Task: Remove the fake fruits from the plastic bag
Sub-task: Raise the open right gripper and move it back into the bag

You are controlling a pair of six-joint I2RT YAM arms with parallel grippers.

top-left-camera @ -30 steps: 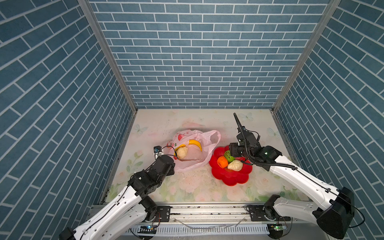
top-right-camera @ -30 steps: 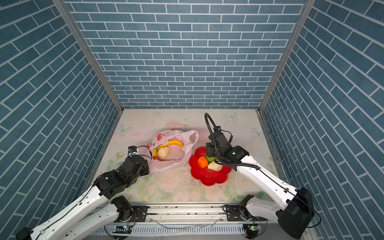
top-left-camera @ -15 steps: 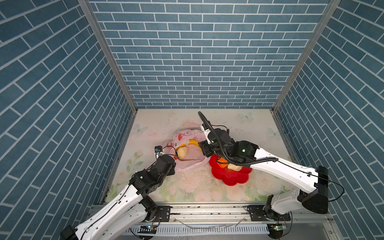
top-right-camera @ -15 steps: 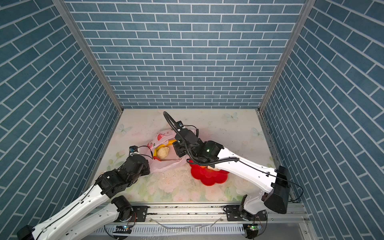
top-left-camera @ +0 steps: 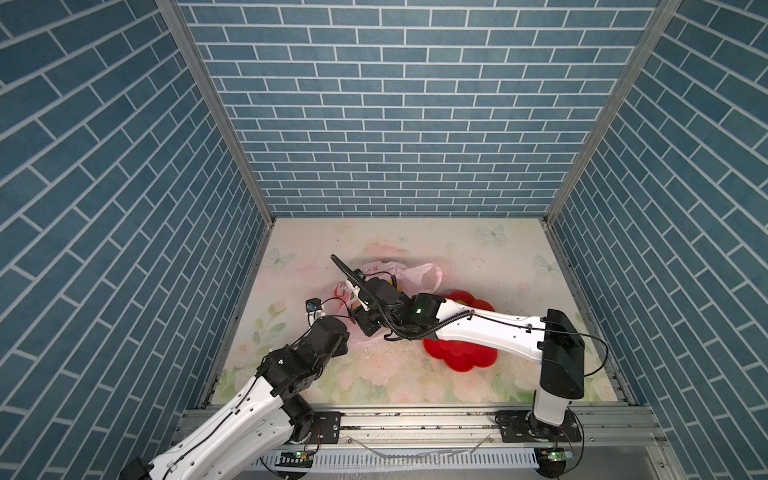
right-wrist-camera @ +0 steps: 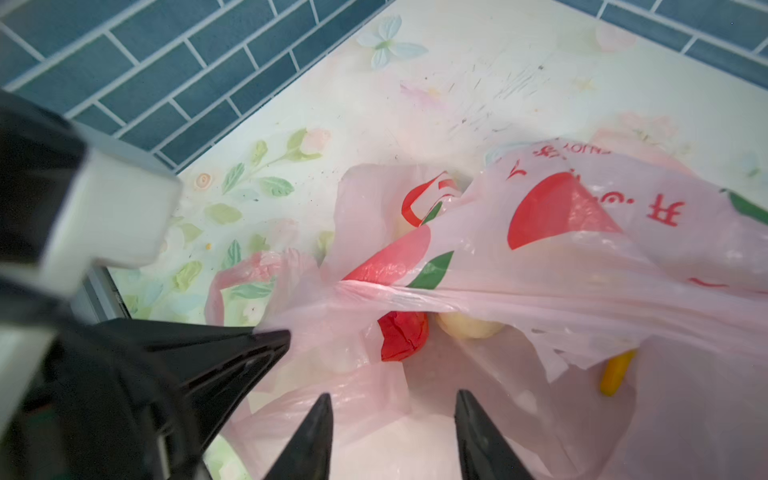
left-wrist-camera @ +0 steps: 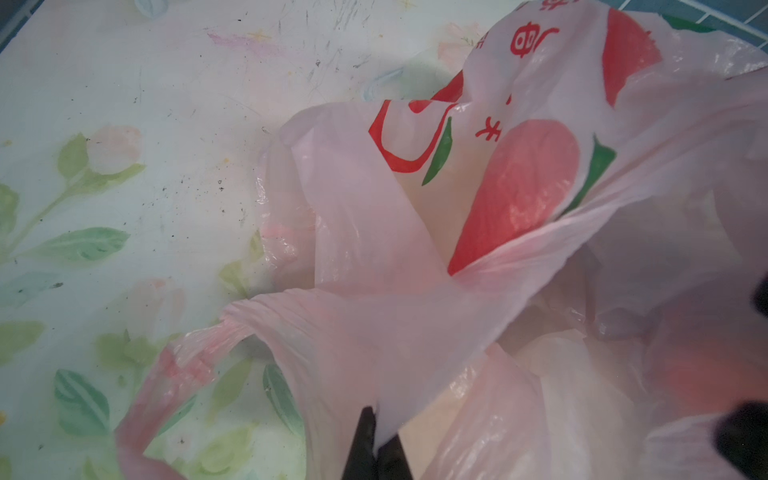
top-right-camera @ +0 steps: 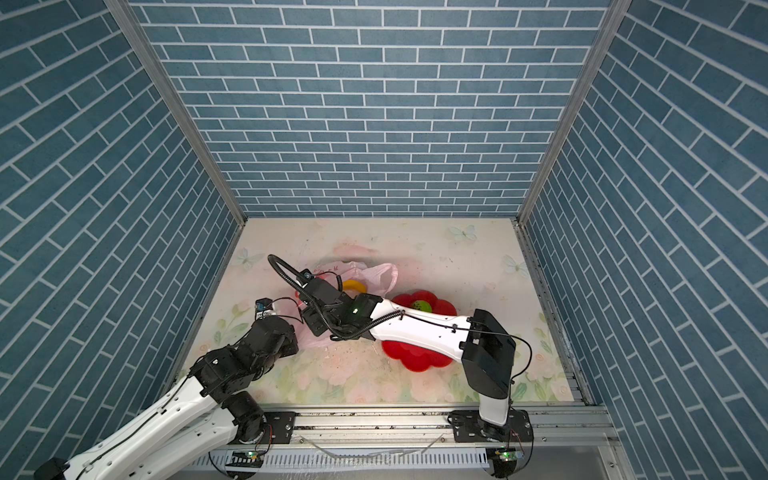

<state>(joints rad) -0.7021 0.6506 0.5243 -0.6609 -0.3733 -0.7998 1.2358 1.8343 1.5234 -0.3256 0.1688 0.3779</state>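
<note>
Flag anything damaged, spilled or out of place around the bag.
Nothing stands out. The plastic bag is bunched where the left tool pinches its rim; the red fruit, cream fruit and banana lie inside it, none spilled.

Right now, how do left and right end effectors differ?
The left end effector is shut, pinching the plastic bag; the right end effector is open, gripping nothing. Left sits at the bag's edge; right points into its mouth toward the red fruit. Both are black.
</note>
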